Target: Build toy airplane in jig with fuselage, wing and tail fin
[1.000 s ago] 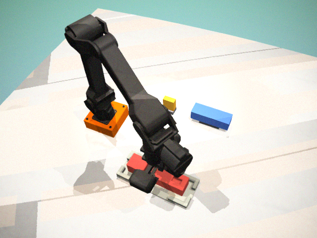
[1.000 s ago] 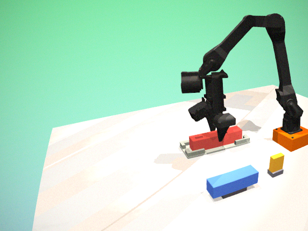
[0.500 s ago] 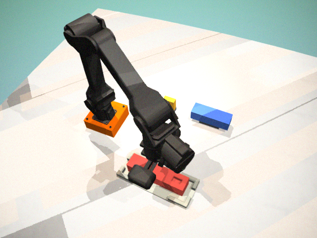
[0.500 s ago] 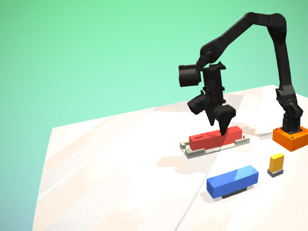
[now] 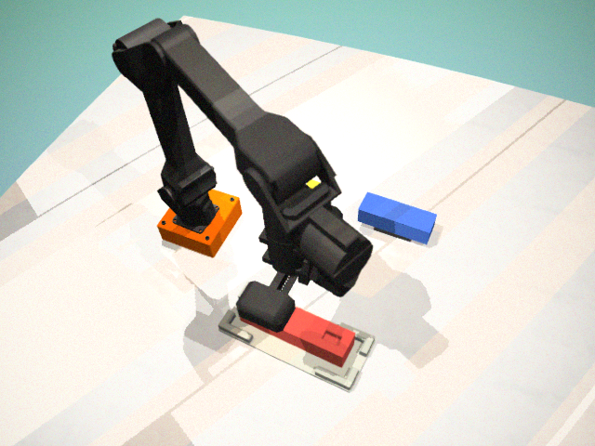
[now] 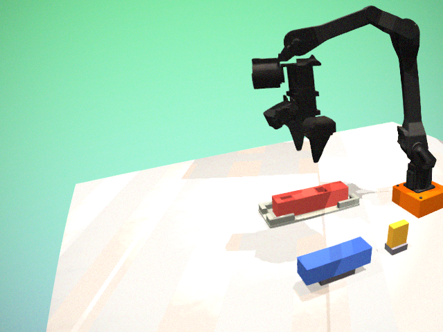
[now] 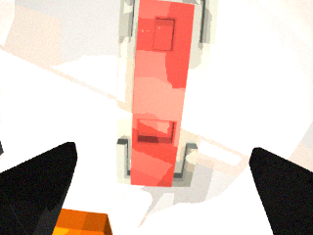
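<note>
Top view: a black robot arm (image 5: 202, 81) on an orange base (image 5: 187, 240) (image 6: 404, 203) (image 7: 83, 220) reaches over a red fuselage (image 5: 317, 331) (image 6: 309, 200) (image 7: 158, 98) lying in a pale jig (image 5: 284, 352) (image 6: 304, 218) (image 7: 123, 162); a blue block (image 5: 396, 216) (image 6: 334, 259) sits apart.

Exterior view: the gripper (image 6: 307, 155) (image 7: 166, 155) hangs above the fuselage, touching nothing. The blue block rests on a dark support (image 6: 338, 277), near an upright yellow piece (image 5: 313, 183) (image 6: 397, 234) on its own small stand (image 6: 396, 249).

Wrist view: the claw is wide and empty; both fuselage sockets (image 7: 164, 34) are unfilled.
</note>
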`<act>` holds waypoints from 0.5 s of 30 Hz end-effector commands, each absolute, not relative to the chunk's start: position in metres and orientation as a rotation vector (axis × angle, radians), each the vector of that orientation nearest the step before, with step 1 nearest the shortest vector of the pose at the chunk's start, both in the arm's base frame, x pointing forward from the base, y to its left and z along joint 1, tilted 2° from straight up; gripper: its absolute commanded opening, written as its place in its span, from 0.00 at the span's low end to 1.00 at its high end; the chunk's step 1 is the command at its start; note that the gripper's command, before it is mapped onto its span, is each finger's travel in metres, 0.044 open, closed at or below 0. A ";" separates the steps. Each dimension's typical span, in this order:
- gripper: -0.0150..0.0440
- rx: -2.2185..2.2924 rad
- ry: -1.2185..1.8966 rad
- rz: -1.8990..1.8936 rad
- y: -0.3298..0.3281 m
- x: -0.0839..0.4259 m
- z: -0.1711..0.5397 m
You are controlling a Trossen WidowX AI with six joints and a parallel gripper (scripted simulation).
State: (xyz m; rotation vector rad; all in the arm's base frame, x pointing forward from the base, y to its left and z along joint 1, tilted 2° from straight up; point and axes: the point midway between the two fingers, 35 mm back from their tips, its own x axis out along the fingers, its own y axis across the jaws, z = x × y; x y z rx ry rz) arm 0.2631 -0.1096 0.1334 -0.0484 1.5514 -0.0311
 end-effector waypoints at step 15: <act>1.00 -0.043 1.544 -0.006 0.112 0.330 0.115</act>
